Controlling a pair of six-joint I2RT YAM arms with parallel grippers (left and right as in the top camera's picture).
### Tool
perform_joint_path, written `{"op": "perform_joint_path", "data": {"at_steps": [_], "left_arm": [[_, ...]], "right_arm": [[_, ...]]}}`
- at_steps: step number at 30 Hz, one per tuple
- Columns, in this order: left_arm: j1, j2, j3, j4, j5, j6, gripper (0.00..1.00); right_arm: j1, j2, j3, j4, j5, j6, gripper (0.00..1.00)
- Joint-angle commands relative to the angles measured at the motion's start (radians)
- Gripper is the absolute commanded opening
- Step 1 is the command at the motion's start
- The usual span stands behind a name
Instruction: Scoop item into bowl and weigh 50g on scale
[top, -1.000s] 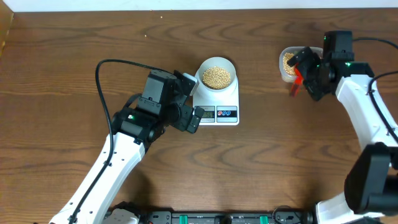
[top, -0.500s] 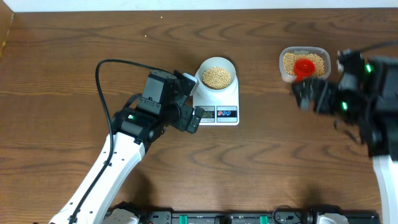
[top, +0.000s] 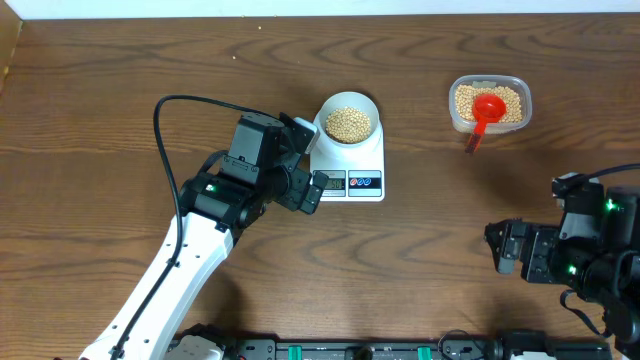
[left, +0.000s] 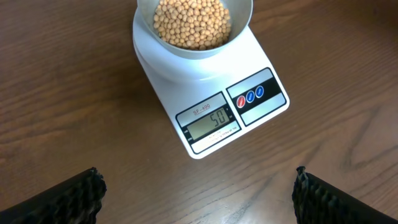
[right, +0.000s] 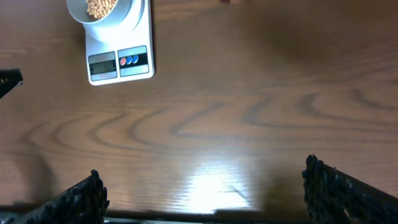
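The white bowl (top: 322, 108) holds a heap of tan beans (top: 348, 123) and stands on the white scale (top: 348, 190) at mid table. In the left wrist view the beans (left: 191, 22) fill the bowl (left: 193, 55), and the scale (left: 214, 84) shows 50 on its display (left: 211, 121). My left gripper (top: 308, 160) hovers just left of the scale, open and empty (left: 196, 171). My right gripper (top: 498, 250) is open and empty near the front right, far from the scale (right: 118, 37); only bare wood lies between its fingers (right: 203, 168).
A clear plastic tub (top: 455, 105) of beans stands at the back right. A red scoop (top: 484, 110) rests in it with its handle over the near rim. The left arm's black cable loops across the wood on the left.
My right arm has pulled back from the tub to the front right of the table, leaving the red scoop in the tub. The left arm, bowl and scale have not moved.
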Motion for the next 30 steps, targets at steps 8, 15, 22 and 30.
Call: {"op": "perform_joint_path", "data": {"at_steps": [8, 15, 22, 30], "left_arm": [[0.001, 0.002, 0.007, -0.002, -0.006, 0.010, 0.98], [0.001, 0.002, 0.007, -0.002, -0.006, 0.010, 0.98], [0.001, 0.002, 0.007, -0.002, -0.006, 0.010, 0.98], [0.001, 0.002, 0.007, -0.002, -0.006, 0.010, 0.98]], "right_arm": [[-0.003, -0.082, -0.167, 0.297, 0.000, -0.203, 0.99], [-0.002, -0.380, -0.600, 0.747, 0.000, -0.209, 0.99], [0.002, -0.635, -0.958, 1.026, -0.019, -0.206, 0.99], [0.084, -0.753, -1.207, 1.302, 0.018, -0.262, 0.99]]}}
